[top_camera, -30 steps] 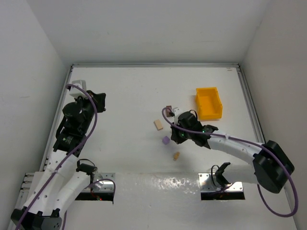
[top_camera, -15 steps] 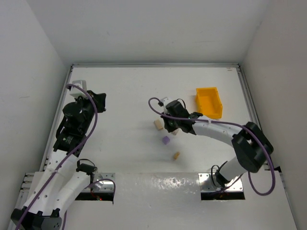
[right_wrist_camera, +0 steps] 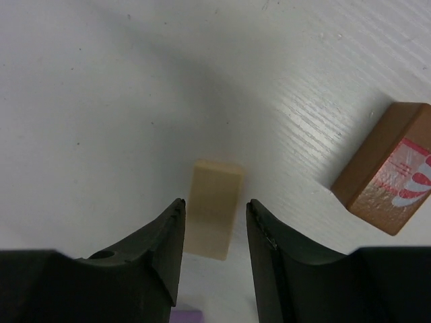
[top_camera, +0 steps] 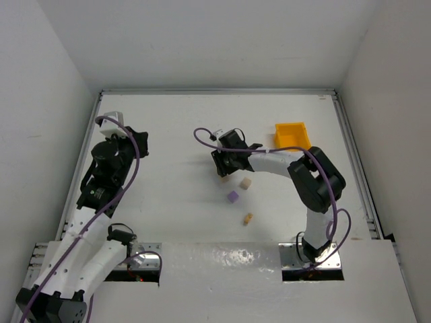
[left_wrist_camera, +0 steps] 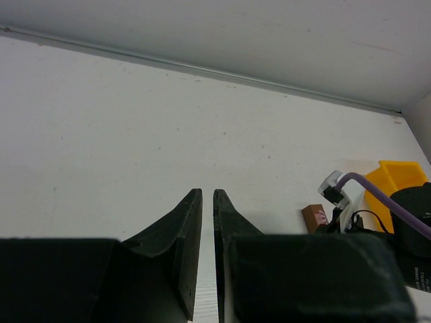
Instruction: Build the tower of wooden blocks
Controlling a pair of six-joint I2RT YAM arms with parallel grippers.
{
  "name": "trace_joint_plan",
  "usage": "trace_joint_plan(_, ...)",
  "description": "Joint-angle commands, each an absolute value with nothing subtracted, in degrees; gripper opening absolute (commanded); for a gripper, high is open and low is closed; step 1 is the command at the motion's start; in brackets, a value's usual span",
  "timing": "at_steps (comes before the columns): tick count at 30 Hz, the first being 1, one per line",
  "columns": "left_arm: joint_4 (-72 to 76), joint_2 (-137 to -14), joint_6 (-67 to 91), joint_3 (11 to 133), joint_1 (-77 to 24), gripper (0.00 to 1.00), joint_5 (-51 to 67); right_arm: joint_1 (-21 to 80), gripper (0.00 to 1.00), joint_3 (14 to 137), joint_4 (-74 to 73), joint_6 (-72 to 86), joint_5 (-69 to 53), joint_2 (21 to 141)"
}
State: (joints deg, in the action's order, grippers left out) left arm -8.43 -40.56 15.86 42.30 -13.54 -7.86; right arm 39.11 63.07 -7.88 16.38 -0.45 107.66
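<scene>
Seemingly flat, pale tan block (right_wrist_camera: 214, 202) between right jaws, brown block (right_wrist_camera: 380, 171) near

The right arm (top_camera: 276, 160) has swung in from the near right and folded at the elbow, carrying its jaws up and left across the desk. A second ago the long pale tan block (right_wrist_camera: 214, 208) lay well off to their side; now it lies between the parted jaws. The brown block (right_wrist_camera: 384, 176), formerly ahead of them, sits just outside the right jaw's tip. A pale cube (top_camera: 246, 183), unseen a second ago, now lies bare off to one side of the jaws.
</scene>
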Motion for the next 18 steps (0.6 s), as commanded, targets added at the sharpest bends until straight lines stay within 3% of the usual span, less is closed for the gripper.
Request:
trace_joint_plan(1,-7.1,-40.8,14.9,44.4,-13.7,0.11,-8.5,39.2,0.41,66.4,-7.7,15.4,-1.8,108.8)
trace_joint_plan(6,-7.1,-41.1,14.9,44.5,-13.7,0.11,-8.3,39.2,0.41,67.3,-8.4,14.9,-2.5,110.5)
trace_joint_plan(9,-7.0,-41.4,14.9,44.4,-13.7,0.11,-8.2,39.2,0.30,67.4,-8.2,15.3,-3.7,110.8)
trace_joint_plan(13,-6.9,-41.5,14.9,44.4,-13.7,0.12,-7.6,39.2,0.26,67.1,-8.1,15.5,-4.8,110.7)
trace_joint_plan(18,-6.9,-41.4,15.0,44.3,-13.7,0.12,-7.6,39.3,0.24,65.7,-8.8,11.1,-15.1,110.3)
